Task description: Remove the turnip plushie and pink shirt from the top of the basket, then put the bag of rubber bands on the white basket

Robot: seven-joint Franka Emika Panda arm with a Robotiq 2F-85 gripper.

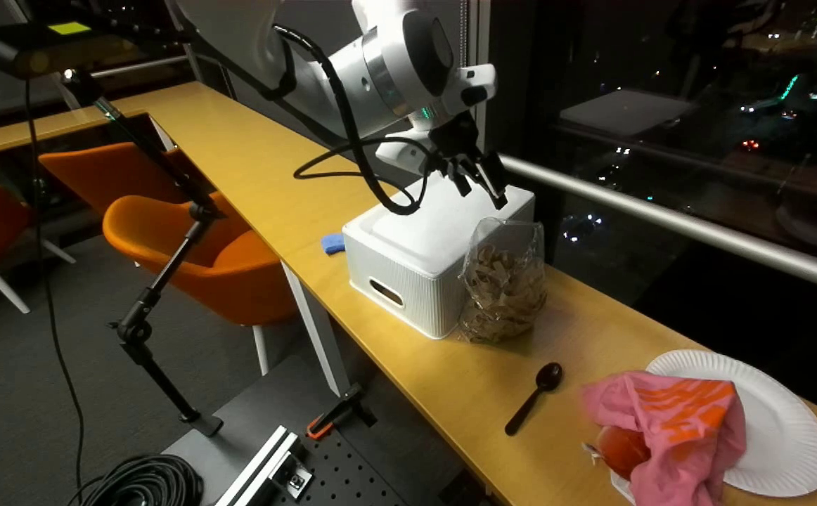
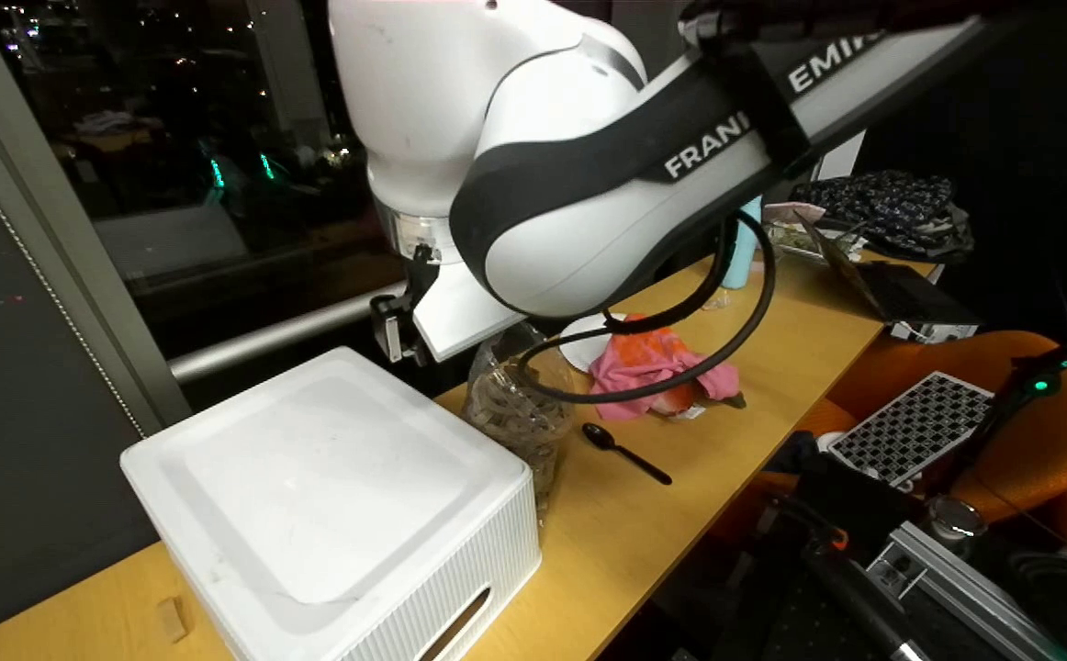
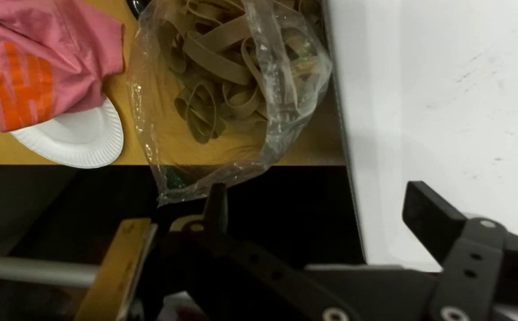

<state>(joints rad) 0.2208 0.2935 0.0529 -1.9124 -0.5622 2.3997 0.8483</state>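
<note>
Nearest in an exterior view, the white plastic basket (image 2: 331, 468) sits on the yellow-brown tabletop (image 2: 616, 542) with a flat, closed face upward, finely ribbed walls and an oblong handle slot (image 2: 457, 626); its inside is hidden. The jaws stand apart; in the wrist view one dark, blocky finger (image 3: 430, 218) shows against the white top, the other by the upper edge of the bag (image 3: 279, 131). That bag stands upright just beside the basket: thin, clear, crinkled plastic, loose at the top. In it are rubber bands (image 3: 223, 58), tan, flat and broad, curled into loops. Farther along lies a black spoon (image 2: 634, 459). Beyond it, the soft pink shirt (image 2: 630, 367), printed in orange, is crumpled over part of a white plate (image 1: 781, 422) with a fluted rim and partly covers the round reddish toy (image 1: 623, 452). At the far end, a light-blue bottle (image 2: 743, 262) stands near an open laptop (image 2: 915, 296).
</note>
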